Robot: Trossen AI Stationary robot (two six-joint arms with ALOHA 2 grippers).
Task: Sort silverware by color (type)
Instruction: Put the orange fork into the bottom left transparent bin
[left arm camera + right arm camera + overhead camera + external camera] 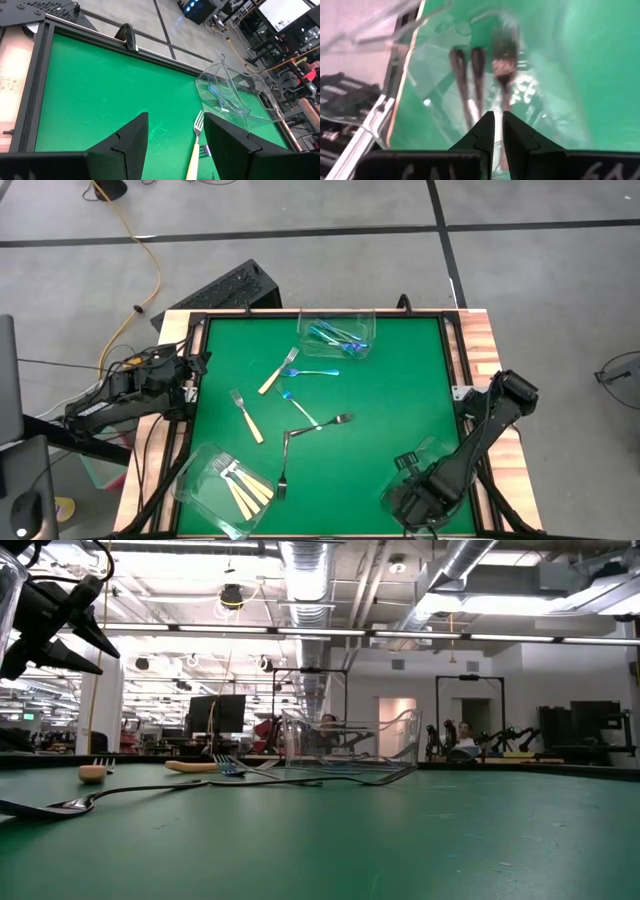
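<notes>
Green table, right fingers nearly pressed together, dark grey forks just beyond their tips, inside clear tub.

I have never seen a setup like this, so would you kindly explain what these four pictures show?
Two robot arms are sorting forks by colour on a green table. One picture looks down from above, one looks level across the table, and two come from cameras on the arms' wrists. The left gripper waits open at the table's left edge. The right gripper, nearly closed, is over a clear tub of grey forks. Other tubs hold blue forks and tan forks. A few forks lie loose in the middle.
</notes>
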